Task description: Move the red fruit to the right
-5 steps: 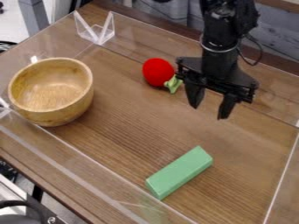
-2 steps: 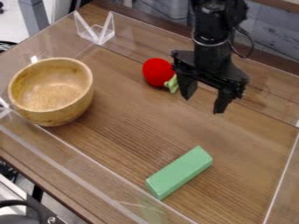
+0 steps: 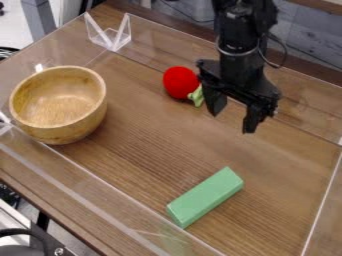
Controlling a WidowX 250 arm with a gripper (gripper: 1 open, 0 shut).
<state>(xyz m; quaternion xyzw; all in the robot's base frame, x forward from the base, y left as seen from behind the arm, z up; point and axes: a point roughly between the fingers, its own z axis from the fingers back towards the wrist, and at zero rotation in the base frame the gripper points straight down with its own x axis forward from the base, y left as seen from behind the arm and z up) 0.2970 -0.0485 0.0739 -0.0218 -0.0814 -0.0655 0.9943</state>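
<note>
The red fruit (image 3: 181, 82) lies on the wooden table (image 3: 201, 150), near its far edge. The gripper (image 3: 234, 113) points down just beside the fruit, on its right, with the 2 fingers spread wide and nothing between them. A wooden bowl (image 3: 58, 103) stands at the left, a green block (image 3: 206, 196) in front.

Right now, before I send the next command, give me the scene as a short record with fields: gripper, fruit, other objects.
gripper: gripper open, pointing down, holding nothing
red fruit: red fruit on the wooden table, just left of the gripper in the camera view, whether touching a finger unclear
stem: green stem faces the gripper
wooden bowl: wooden bowl at far left, upright, empty
green block: green block lying flat near the front edge
</note>
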